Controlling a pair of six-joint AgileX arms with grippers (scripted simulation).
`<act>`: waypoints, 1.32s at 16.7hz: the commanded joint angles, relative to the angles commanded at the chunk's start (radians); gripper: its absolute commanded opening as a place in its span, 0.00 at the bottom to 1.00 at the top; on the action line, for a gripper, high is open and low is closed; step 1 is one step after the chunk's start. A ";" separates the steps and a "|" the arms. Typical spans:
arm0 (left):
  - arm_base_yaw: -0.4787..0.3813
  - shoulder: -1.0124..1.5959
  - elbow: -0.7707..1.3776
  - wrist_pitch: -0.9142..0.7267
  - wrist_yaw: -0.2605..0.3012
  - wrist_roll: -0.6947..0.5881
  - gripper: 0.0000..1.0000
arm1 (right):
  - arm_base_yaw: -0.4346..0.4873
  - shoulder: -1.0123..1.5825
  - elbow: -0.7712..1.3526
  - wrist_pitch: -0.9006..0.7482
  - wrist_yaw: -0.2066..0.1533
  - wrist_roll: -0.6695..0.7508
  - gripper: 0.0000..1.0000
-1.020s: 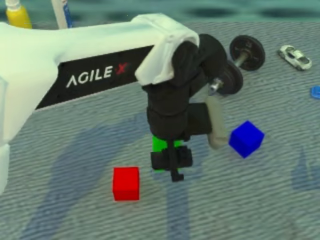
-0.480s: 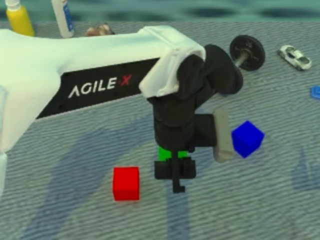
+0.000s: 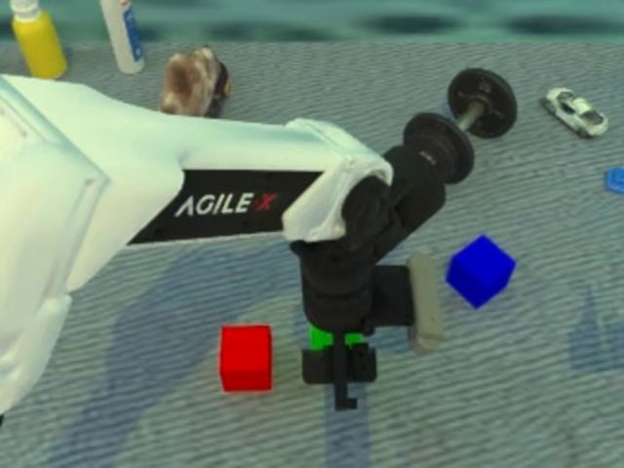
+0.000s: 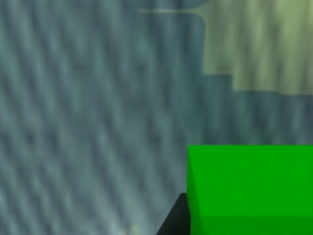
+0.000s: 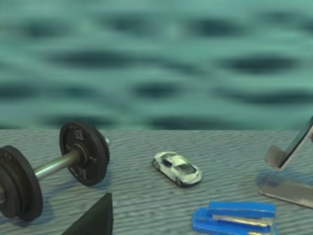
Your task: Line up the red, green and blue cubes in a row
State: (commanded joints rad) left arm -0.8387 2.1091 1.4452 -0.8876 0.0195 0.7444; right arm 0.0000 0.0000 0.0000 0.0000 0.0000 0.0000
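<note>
My left gripper [image 3: 336,365] is shut on the green cube [image 3: 331,337], which mostly hides under the wrist. In the left wrist view the green cube [image 4: 249,188] fills the near corner, with one dark finger [image 4: 177,219] against its side. The red cube [image 3: 246,358] sits just left of the gripper, about level with it. The blue cube [image 3: 480,270] lies farther right and farther back, turned at an angle. My right gripper [image 5: 139,229] is out of the top view; its wrist view shows one dark finger [image 5: 95,219] and nothing held.
A dumbbell [image 3: 468,122] lies at the back right, with a toy car [image 3: 575,109] beyond it. A blue stapler [image 5: 237,218] sits at the right edge. A yellow bottle [image 3: 37,39], a white bottle [image 3: 122,34] and a brown object [image 3: 195,83] stand at the back left.
My left arm has carried the green cube toward the table's front, ending beside the red cube. The arm's swing uncovered the brown object at the back.
</note>
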 joint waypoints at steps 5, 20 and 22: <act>0.000 0.000 0.000 0.000 0.000 0.000 0.23 | 0.000 0.000 0.000 0.000 0.000 0.000 1.00; 0.000 0.000 0.000 0.000 0.000 0.000 1.00 | 0.000 0.000 0.000 0.000 0.000 0.000 1.00; 0.000 0.000 0.000 0.000 0.000 0.000 1.00 | 0.000 0.000 0.000 0.000 0.000 0.000 1.00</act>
State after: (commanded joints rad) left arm -0.8387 2.1091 1.4452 -0.8876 0.0195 0.7444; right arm 0.0000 0.0000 0.0000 0.0000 0.0000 0.0000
